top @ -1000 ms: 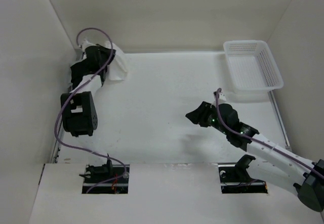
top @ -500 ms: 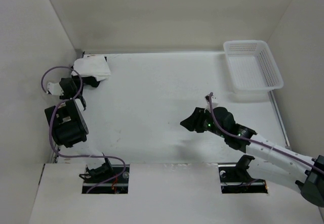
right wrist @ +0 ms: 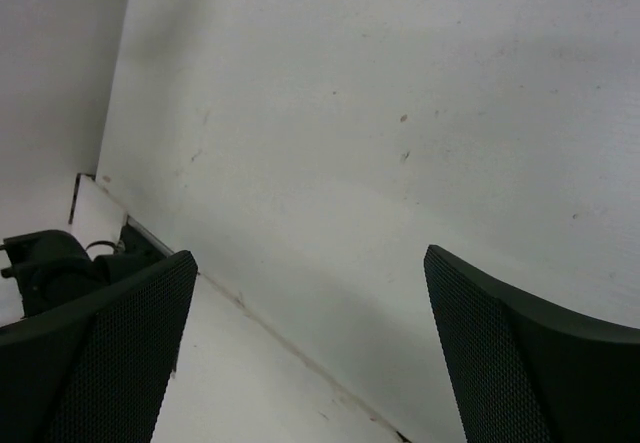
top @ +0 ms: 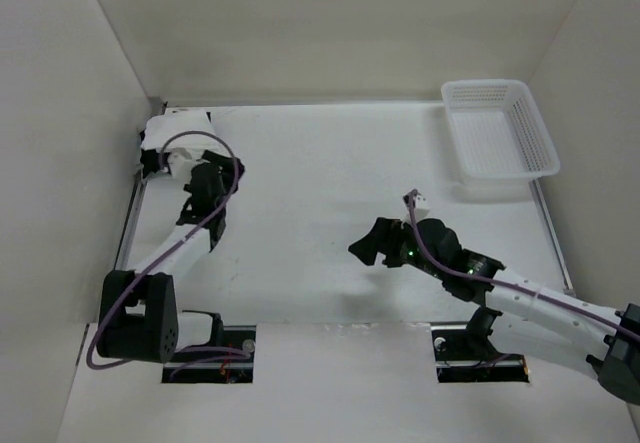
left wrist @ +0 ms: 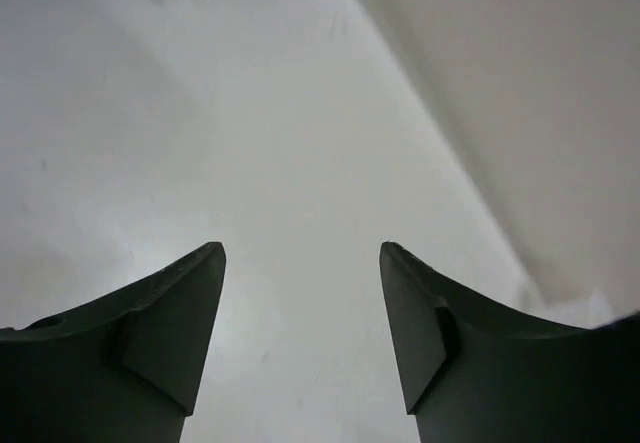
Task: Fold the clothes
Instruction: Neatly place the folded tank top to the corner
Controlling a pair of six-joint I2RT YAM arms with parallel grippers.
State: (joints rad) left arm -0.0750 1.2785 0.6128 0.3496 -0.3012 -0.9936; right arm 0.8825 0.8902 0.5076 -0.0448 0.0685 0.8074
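The clothes (top: 182, 131) are seen as a compact white bundle in the far left corner of the worktop (top: 330, 193), so folding is judged largely done. The left end effector (left wrist: 300, 253) and the right end effector (right wrist: 310, 258) are spread wide, with nothing held.

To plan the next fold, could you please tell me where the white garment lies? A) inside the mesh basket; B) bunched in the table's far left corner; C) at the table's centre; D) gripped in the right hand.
B: the white garment sits bunched in the far left corner, across the table from the mesh basket.
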